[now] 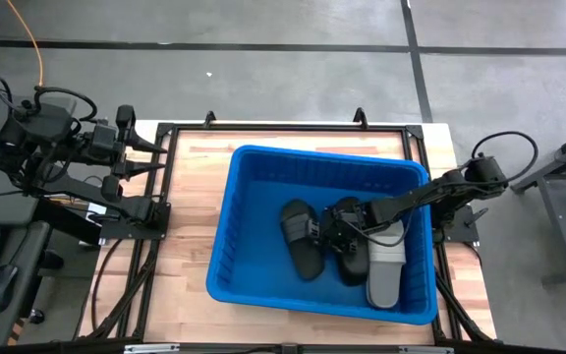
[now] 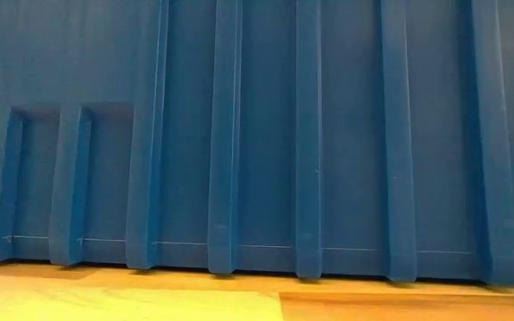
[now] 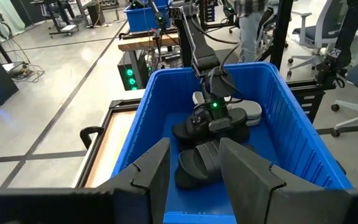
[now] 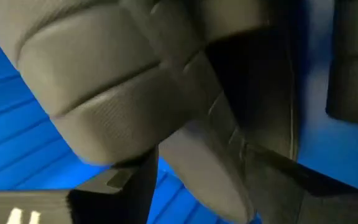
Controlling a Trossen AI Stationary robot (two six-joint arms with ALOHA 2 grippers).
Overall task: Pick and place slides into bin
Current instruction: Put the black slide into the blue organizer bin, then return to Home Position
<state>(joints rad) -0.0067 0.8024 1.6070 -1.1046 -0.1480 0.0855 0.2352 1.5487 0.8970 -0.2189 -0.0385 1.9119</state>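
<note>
Blue plastic, the bin (image 1: pixel 254 177) is sitting mid-worktop (image 1: pixel 190 197), already holding three slides. The right tool (image 1: pixel 340 228) is reaching inside, jaws spreading apart, apparently releasing a black slide (image 1: pixel 350 258) lying directly beneath it, between another black slide (image 1: pixel 301 241) and a grey slide (image 1: pixel 386 265). The left tool (image 3: pixel 194 171) is waiting part-open, empty, beside the worktop.
</note>
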